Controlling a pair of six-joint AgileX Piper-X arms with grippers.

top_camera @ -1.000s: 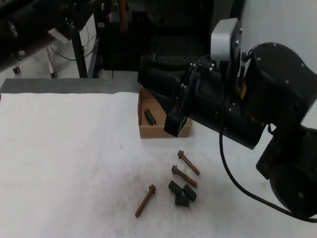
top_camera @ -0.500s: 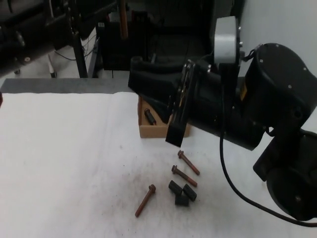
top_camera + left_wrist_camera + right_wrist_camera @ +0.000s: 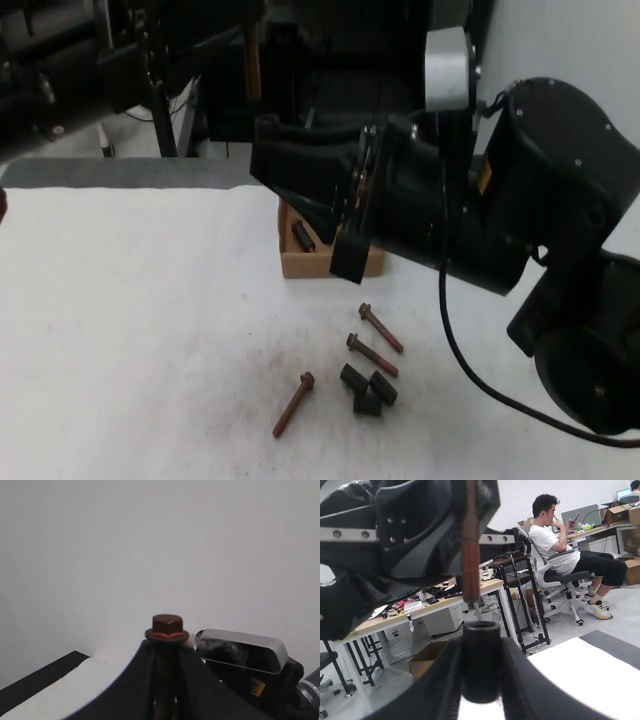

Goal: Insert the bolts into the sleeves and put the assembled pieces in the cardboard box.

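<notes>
— Which way does the held bolt point?

— The left gripper (image 3: 167, 652) is clamped on a rusty bolt (image 3: 167, 626), raised off the bench (image 3: 120, 330) toward its far edge. Its long axis is upright, tip down, just above the mouth of a black sleeve (image 3: 480, 672) and not touching it. The sleeve stands upright in line with it, pinched in the right gripper (image 3: 481, 646).

— What's hard to see?

— In the right wrist view the bolt's head is cut off. From the high view the sleeve is lost against the dark arm. Three loose bolts (image 3: 293, 404) lie near the front edge. The right arm covers part of the cardboard box (image 3: 300, 266), which holds one assembled piece (image 3: 302, 236). Spare sleeves (image 3: 366, 390) cluster beside the loose bolts.
</notes>
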